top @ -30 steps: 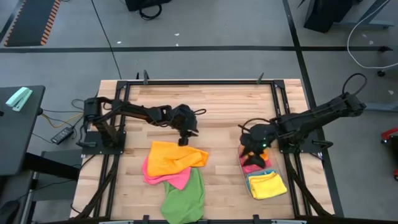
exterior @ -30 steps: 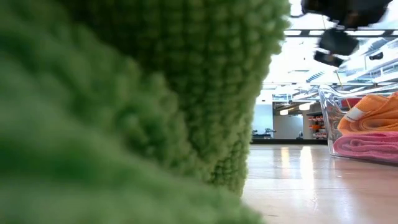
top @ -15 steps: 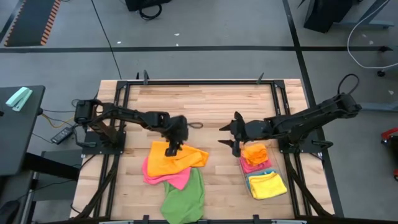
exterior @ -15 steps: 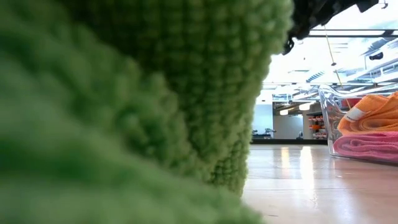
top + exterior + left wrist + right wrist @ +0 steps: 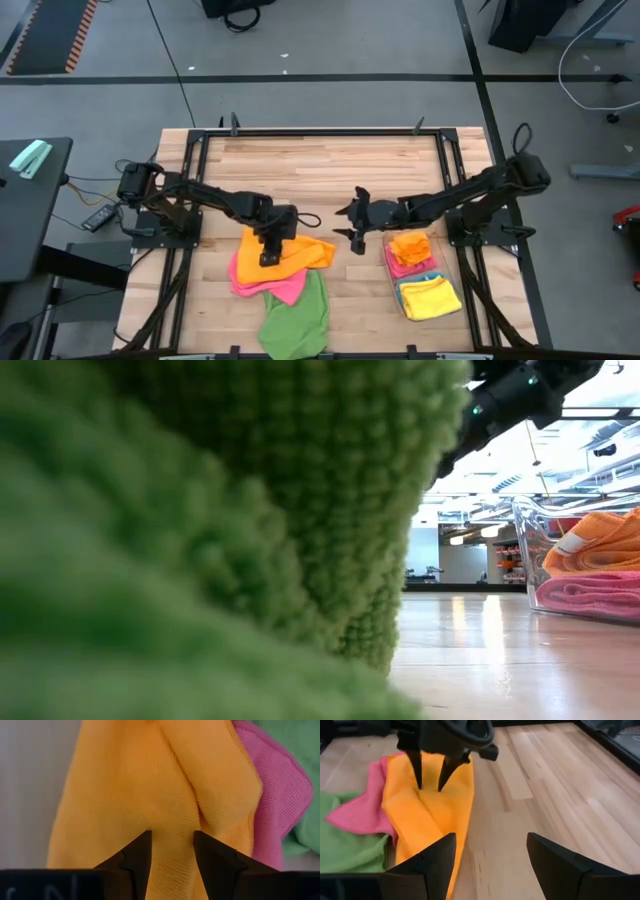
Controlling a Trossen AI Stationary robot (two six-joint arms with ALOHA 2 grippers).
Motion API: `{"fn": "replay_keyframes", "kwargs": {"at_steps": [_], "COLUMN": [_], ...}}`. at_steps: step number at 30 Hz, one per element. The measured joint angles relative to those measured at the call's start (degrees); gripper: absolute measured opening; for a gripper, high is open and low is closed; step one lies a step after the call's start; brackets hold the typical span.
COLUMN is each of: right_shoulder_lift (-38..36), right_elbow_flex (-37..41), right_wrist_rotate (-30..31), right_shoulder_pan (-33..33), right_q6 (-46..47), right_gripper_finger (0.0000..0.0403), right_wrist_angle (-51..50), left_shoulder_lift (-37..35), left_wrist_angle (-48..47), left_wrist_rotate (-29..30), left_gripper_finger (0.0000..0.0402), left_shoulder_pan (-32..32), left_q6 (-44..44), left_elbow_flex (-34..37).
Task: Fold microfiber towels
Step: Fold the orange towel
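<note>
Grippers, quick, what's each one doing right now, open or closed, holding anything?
Left gripper: open, fingers straddling a fold of the orange towel, nothing gripped.
Right gripper: open, empty, over bare table beside the towel pile.

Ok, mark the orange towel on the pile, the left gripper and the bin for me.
orange towel (image 5: 262,268), high view, bare middle of the cloth
left gripper (image 5: 172,851), left wrist view, midway between its open fingertips
bin (image 5: 527,556), low view, its clear near wall

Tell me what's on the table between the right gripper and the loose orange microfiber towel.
Nothing: only bare wooden table separates the right gripper from the loose orange microfiber towel. The high view and right wrist view both show it.
</note>
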State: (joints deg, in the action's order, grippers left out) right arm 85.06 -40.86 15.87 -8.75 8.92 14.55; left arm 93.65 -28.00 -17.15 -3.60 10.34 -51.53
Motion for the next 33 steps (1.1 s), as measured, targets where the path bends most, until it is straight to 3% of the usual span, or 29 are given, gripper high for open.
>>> {"fn": "replay_keyframes", "kwargs": {"at_steps": [7,15,19,22,25,29,33], "right_shoulder_lift": [5.1,9.2,9.8,9.7,9.7,9.6,9.6], "right_elbow_flex": [0.0,0.0,-0.9,-2.3,-3.9,-4.6,-4.7], "right_wrist_rotate": [-2.2,-2.3,-2.4,-3.9,-6.1,-8.6,-9.3], "right_shoulder_pan": [0.0,0.9,1.8,2.7,3.4,4.5,5.7], "right_q6": [-5.6,-9.3,-12.6,-14.9,-16.9,-17.5,-17.6], "right_gripper_finger": [0.0252,0.0252,0.0252,0.0252,0.0252,0.0252,0.0252], "right_wrist_angle": [9.8,19.0,19.3,19.7,19.5,19.6,20.0], "left_shoulder_lift": [0.0,0.0,0.1,0.1,0.1,0.1,0.1], "left_wrist_angle": [-1.2,0.6,0.9,0.9,1.7,4.2,7.2], "left_wrist_rotate": [0.7,11.3,12.9,14.7,22.9,37.6,40.1], "left_gripper_finger": [0.0146,0.0128,0.0098,0.0047,0.0013,0.0028,0.0017], "left_shoulder_pan": [-1.3,-1.4,-1.8,-2.6,-4.3,-7.5,-9.0], "left_q6": [8.5,13.1,13.4,13.4,16.0,16.0,13.1], "left_elbow_flex": [0.0,0.0,0.0,0.0,0.0,0.1,0.1]}}
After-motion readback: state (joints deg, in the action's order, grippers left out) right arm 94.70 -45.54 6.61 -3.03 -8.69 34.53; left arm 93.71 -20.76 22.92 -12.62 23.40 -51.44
